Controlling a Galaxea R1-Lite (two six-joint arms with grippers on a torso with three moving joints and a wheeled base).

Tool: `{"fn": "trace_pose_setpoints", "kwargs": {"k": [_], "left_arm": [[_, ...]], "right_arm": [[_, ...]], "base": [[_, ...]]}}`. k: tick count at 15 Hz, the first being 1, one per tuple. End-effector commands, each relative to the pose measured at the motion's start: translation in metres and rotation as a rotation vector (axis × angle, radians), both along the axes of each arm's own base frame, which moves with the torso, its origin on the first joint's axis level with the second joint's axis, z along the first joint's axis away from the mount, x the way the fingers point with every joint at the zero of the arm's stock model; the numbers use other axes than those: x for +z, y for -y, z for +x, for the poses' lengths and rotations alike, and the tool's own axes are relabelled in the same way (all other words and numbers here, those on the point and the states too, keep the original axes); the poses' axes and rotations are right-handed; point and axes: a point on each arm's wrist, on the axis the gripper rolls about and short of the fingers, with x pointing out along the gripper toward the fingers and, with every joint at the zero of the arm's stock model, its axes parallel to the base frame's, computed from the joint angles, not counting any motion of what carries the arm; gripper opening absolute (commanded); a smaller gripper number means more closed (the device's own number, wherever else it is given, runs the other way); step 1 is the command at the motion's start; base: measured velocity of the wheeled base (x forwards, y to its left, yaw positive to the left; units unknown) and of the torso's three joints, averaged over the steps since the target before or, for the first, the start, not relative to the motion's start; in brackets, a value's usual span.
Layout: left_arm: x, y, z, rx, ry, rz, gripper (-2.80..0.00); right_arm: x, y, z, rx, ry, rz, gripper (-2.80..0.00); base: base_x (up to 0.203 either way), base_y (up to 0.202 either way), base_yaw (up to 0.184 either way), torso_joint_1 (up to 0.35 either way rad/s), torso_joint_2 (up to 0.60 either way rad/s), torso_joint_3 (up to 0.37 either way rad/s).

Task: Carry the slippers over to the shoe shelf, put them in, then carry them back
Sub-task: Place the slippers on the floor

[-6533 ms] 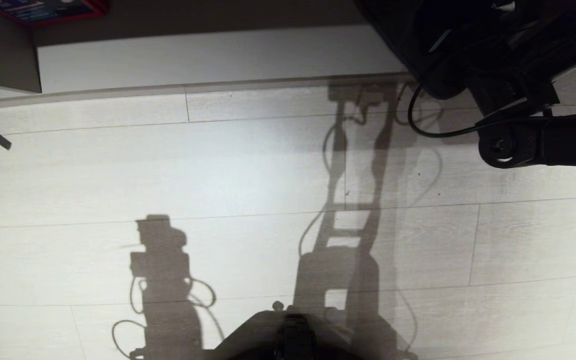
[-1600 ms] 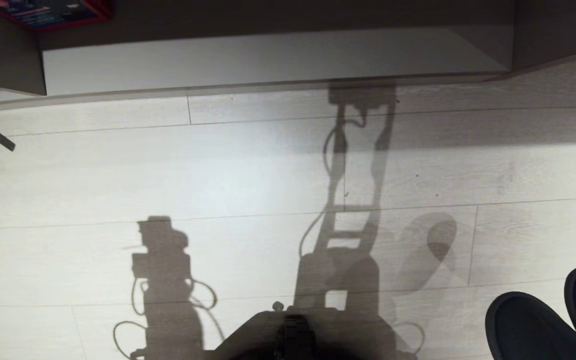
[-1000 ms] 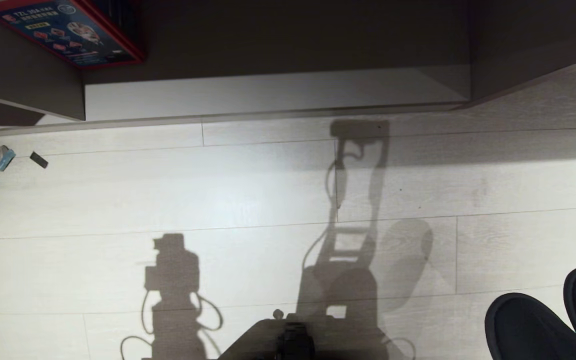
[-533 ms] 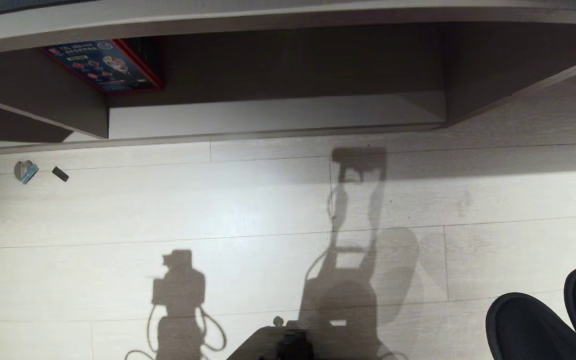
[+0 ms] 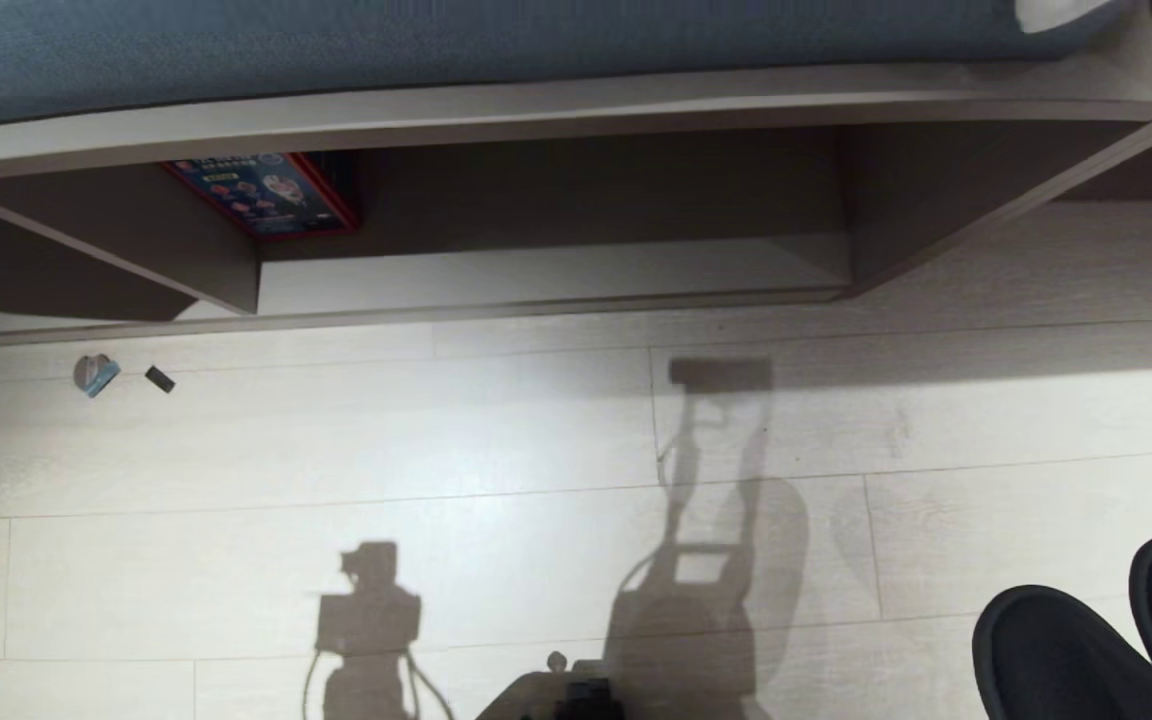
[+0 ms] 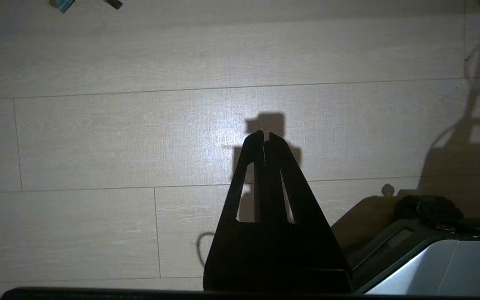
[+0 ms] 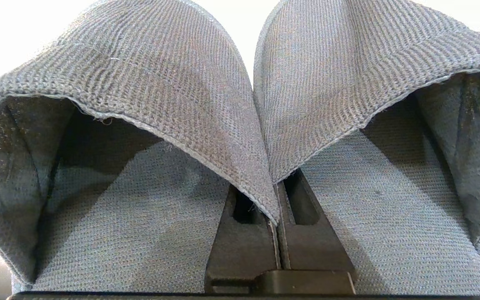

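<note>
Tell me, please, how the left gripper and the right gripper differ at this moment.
The left gripper is empty, while the right gripper is shut on the slippers, pinching their inner edges together. The left gripper hangs over bare floor; the right gripper's view is filled by the grey-blue fabric, and the slippers' toes show at the head view's lower right. Both have their dark fingers closed together.

Home bedroom: plank floor (image 5: 496, 440), shoe shelf (image 5: 556, 230) beneath blue cushion (image 5: 436, 40).
</note>
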Motion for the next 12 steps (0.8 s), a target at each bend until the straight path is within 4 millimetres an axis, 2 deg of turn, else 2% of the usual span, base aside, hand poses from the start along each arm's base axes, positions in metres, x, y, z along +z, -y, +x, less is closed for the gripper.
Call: {"fn": "trace_pose_setpoints", "kwargs": {"k": [1,12], "left_arm": [[0.0001,0.0,0.0,0.001,0.001,-0.001,-2.8],[0.0001,0.0,0.0001,0.001,-0.001,-0.001,-2.8]], "right_arm": [[0.0002,0.0,0.0002,0.001,-0.003,0.0,-2.8],[0.0,0.0,0.0002,0.001,-0.004,0.0,-2.8]], "base": [[0.0,0.0,0.0,0.003,0.0,0.198],[0.0,0.0,0.0,0.003,0.0,0.202]]}}
